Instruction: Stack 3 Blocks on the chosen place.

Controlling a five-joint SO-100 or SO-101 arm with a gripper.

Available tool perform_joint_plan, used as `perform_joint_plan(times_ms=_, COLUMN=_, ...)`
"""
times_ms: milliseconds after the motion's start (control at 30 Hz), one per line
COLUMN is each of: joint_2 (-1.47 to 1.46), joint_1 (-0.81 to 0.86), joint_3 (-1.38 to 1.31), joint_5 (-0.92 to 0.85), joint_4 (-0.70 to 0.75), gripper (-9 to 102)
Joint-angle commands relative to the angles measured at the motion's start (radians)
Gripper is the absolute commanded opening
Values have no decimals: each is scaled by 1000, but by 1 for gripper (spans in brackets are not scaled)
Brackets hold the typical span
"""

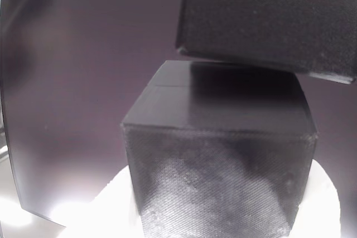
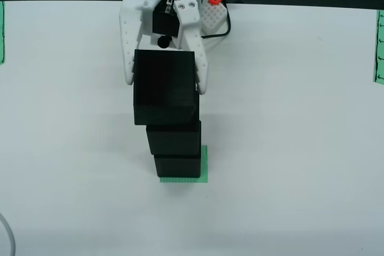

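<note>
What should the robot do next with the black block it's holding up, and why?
Probably nudge it into line, then lower it. The gripper holds the third block above the two stacked blocks on the green striped patch. In the view riding on the gripper, the held block sits off to the left of the stack's top, so centring first seems safer.

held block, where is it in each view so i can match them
View from above: the held block sits upper centre, between the white fingers of the hand.
View that rides on the hand: it is at the lower centre.
Shared landmark: the stacked block just beneath it.
</note>
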Motion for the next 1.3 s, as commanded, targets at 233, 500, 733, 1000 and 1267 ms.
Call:
perform_joint_plan(times_ms=233, joint_2=20, joint_1=17, joint_3=37, joint_5=-37, joint_4=-107, gripper=38)
perform_joint_plan(times_ms=500, joint_2=43, joint_1=15, joint_3=51, joint_5=-38, joint_4=-132, gripper=38)
perform_joint_plan(times_ms=733, joint_2=112, joint_1=34, joint_3=51, joint_5=-37, joint_4=-137, gripper=38)
perform_joint_plan(times_ms=1000, joint_2=152, joint_1=32, joint_3=8, joint_5=26, joint_4=-141, gripper=33)
perform_joint_plan(times_ms=1267, joint_2=242, joint_1=-101, joint_3=-55, joint_5=410, joint_4=-115, gripper=13)
